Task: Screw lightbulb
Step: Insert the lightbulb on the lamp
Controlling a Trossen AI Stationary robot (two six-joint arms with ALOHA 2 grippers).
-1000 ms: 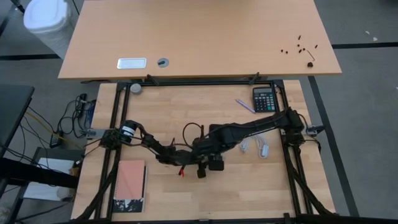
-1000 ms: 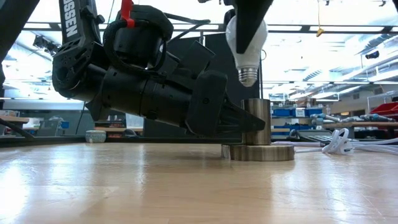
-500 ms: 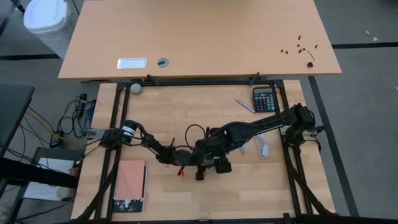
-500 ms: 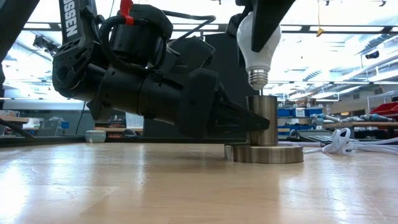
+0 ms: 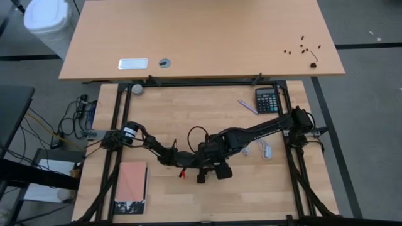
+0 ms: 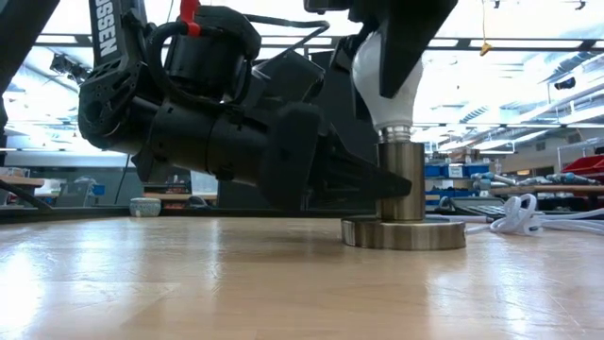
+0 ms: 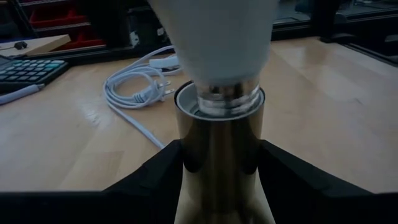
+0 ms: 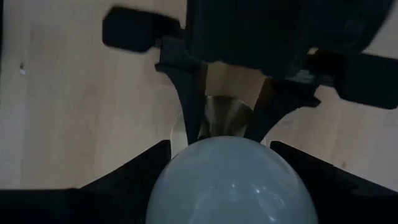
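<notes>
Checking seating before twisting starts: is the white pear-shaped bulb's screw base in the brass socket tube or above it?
In. The white bulb's base sits inside the brass socket tube's mouth; its threads show just within the rim.

Lightbulb (image 6: 388,76) base in socket (image 6: 402,184)

Both arms are black and slender, built of jointed tubular links. The left arm (image 6: 189,113) carries white block lettering on its upper link, a red tab at the top, and a looping black cable. Its matte black fingers (image 7: 155,180) taper to wedges.
</notes>
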